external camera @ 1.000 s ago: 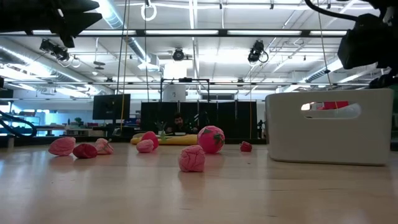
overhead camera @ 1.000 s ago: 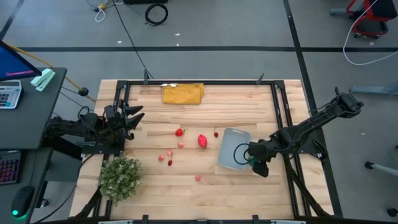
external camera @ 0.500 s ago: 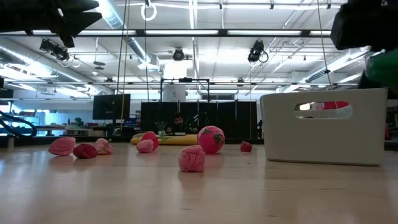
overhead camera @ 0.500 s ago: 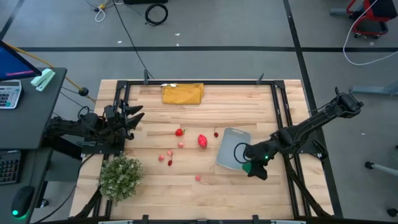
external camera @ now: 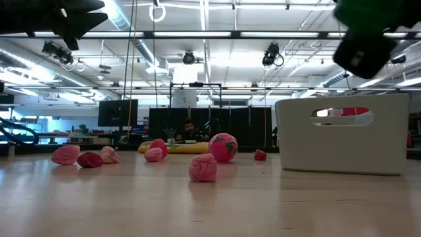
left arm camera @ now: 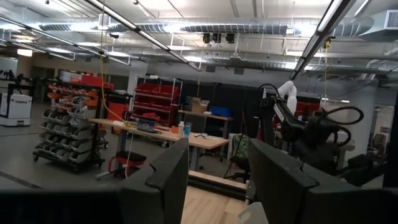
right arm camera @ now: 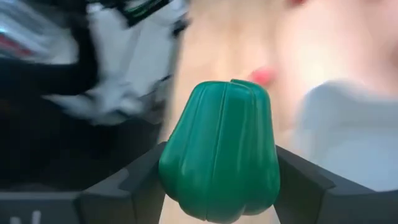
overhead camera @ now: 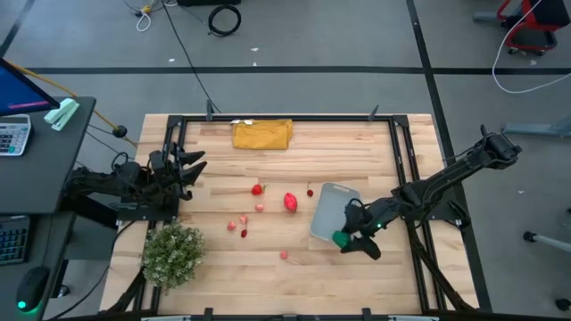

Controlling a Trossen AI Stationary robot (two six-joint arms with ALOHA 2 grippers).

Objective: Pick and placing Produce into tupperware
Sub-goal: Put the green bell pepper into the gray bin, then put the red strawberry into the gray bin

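Gripping green pepper (right arm camera: 219, 155), right claw (overhead camera: 343, 239) hangs over box's (overhead camera: 328, 207) near edge; drop spot lies just beyond. Left claw (overhead camera: 183, 169) open, well apart.

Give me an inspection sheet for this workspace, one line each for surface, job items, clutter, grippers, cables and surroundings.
Surface: wooden table, light planks, inside a dark frame.
Job's things: pale tupperware right of centre; red and pink produce scattered left of it; green piece held by the right gripper.
Clutter: mustard cloth at the far edge; bushy plant at the near-left corner.
Grippers: right gripper shut on the green piece at the tupperware's near edge; left gripper open, waiting at the table's left edge.
Cables: coiled black cable on the floor beyond the table.
Surroundings: workshop with shelving, benches, monitors.
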